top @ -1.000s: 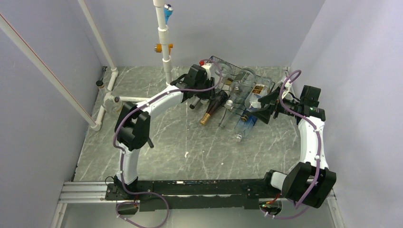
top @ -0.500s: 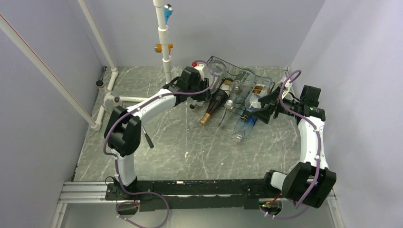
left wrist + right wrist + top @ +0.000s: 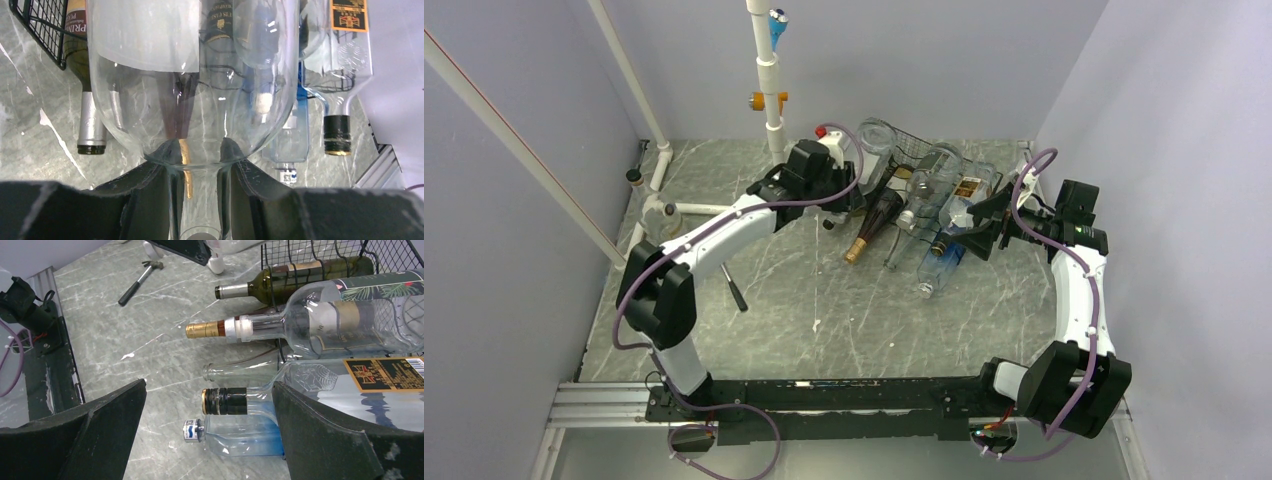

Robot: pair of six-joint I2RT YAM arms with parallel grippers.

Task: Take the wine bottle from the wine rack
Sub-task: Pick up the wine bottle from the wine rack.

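A clear glass wine bottle (image 3: 192, 75) fills the left wrist view, its neck clamped between my left gripper (image 3: 200, 150) fingers, which are shut on it. From above, this bottle (image 3: 876, 140) is raised at the left end of the black wire wine rack (image 3: 984, 165). The rack's grid side (image 3: 37, 25) shows behind it, still holding several bottles. My right gripper (image 3: 972, 222) stands wide open at the rack's right front, its fingers above a black-capped bottle neck (image 3: 227, 401) without touching it.
A dark bottle with a gold foil top (image 3: 871, 228) and a blue-tinted bottle (image 3: 939, 265) poke out of the rack's front. A white pipe frame (image 3: 769, 80) stands at the back left. A hammer (image 3: 734, 290) lies on the marble table.
My left arm has moved a little, carrying the clear bottle up and to the left at the rack's left end. The right arm has not moved.
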